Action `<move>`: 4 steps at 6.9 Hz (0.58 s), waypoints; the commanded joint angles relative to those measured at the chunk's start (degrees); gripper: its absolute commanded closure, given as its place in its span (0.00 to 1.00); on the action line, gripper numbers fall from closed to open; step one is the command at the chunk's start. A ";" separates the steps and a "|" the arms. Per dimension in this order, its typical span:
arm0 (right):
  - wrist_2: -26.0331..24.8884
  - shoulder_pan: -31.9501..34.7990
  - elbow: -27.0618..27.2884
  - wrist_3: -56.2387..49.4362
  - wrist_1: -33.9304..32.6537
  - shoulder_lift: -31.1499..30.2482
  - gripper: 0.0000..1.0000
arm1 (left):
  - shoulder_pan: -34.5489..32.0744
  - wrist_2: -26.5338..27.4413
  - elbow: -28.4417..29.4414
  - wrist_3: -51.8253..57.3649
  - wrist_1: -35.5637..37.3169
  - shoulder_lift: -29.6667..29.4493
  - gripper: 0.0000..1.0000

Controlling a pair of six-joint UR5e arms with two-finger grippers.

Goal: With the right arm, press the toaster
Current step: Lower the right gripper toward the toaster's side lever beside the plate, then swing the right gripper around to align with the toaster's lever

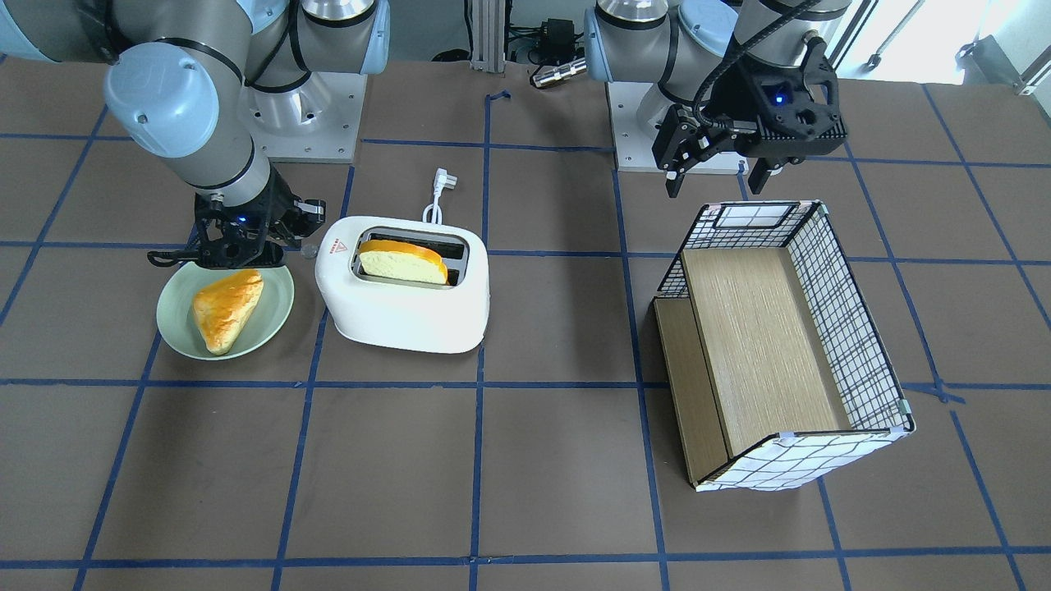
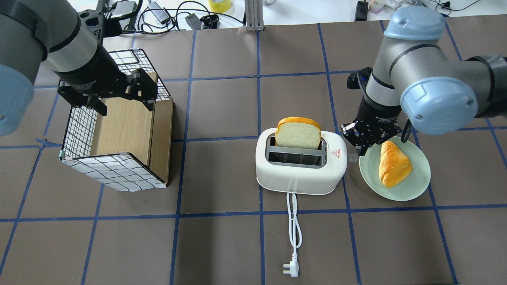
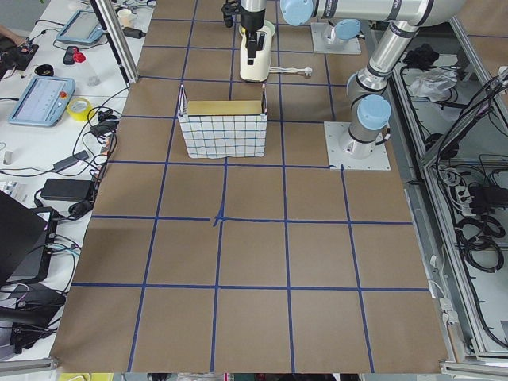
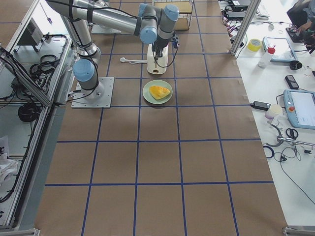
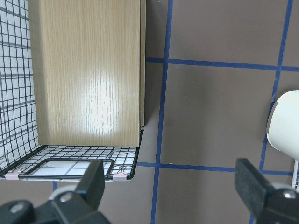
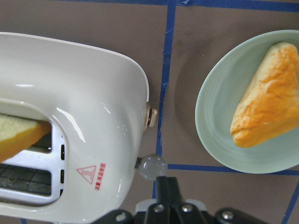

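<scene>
Right claw (image 6: 167, 183) looks pressed together on my wrist feed, its fingers one dark column just beside the small grey lever (image 6: 152, 166) at the end of the toaster (image 2: 301, 174); I cannot tell whether they touch. That white toaster sits mid-tabletop (image 2: 222, 245) with a bread slice (image 2: 298, 133) upright in one slot and a green plate (image 2: 396, 193) just beside it. Left claw (image 5: 173, 186) hangs spread above the edge of the checked box (image 2: 119, 174).
</scene>
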 commanded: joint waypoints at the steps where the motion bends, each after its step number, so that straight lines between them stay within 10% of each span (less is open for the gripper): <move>1: 0.57 -0.08 0.70 -0.21 -0.66 0.15 1.00 | 0.00 -0.01 0.09 0.00 0.00 0.00 0.00; 4: 6.67 -3.66 0.61 -5.81 -0.84 -0.11 1.00 | 0.00 -0.01 0.00 0.00 0.00 0.00 0.00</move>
